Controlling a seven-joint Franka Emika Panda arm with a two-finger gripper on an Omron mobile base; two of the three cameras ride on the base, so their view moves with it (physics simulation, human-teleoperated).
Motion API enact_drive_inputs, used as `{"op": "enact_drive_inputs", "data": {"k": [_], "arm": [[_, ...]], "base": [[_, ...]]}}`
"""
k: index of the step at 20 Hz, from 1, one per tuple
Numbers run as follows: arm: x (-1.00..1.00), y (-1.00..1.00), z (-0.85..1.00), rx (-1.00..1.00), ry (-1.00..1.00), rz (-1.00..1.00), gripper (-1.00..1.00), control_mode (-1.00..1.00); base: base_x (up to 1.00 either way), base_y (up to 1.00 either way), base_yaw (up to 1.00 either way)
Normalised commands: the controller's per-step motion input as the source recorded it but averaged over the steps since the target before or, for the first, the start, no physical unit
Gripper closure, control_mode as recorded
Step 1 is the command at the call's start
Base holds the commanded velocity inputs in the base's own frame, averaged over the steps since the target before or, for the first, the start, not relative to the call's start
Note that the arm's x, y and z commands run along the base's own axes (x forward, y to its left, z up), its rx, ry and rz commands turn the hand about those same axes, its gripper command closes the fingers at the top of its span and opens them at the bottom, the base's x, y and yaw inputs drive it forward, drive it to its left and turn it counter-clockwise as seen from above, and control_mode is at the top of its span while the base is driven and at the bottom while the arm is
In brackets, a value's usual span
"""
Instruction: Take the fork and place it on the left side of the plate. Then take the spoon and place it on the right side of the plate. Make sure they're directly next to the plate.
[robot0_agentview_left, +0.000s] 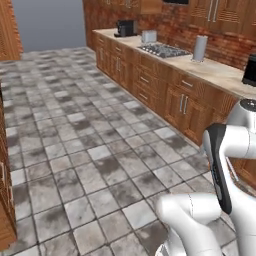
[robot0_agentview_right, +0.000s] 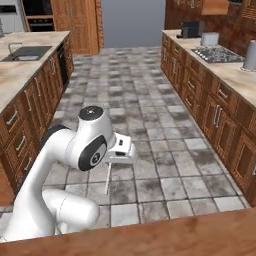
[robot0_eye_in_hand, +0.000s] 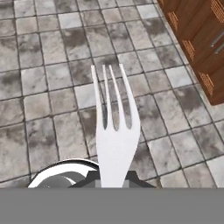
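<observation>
White arm, dark joints

Glossy rounded arm (robot0_agentview_right: 75, 150) links, black joint caps and bands, boxy white hand (robot0_agentview_right: 122, 149) beside the round elbow cap.

We see a grey tiled floor (robot0_agentview_left: 95, 145) running down the middle of a kitchen, lying below and well beyond the end effector. Off to its right runs a row of wooden cabinets (robot0_agentview_right: 215, 107) under a beige tabletop (robot0_agentview_right: 232, 75). On that tabletop sit a gas hob (robot0_agentview_right: 217, 54), a toaster (robot0_agentview_right: 210, 38), a dark coffee machine (robot0_agentview_right: 189, 29) and a grey paper-towel roll (robot0_agentview_left: 200, 48). Off to its left we see a second tabletop (robot0_agentview_right: 17, 67) with a sink (robot0_agentview_right: 25, 53) let into it. A grey wall (robot0_agentview_right: 132, 22) closes the far end.
</observation>
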Motion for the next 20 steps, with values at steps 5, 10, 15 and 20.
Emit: {"op": "enact_drive_inputs", "data": {"k": [5, 10, 15, 20], "arm": [[0.0, 0.0, 0.0, 0.0, 0.0, 0.0, 1.0, 1.0], [0.0, 0.0, 0.0, 0.0, 0.0, 0.0, 1.0, 1.0], [0.0, 0.0, 0.0, 0.0, 0.0, 0.0, 1.0, 1.0], [0.0, 0.0, 0.0, 0.0, 0.0, 0.0, 1.0, 1.0]], "base": [[-1.0, 0.69, 0.14], [-0.78, 1.0, 0.06], [-0.41, 1.0, 0.0], [-0.24, 1.0, 0.0]]}}
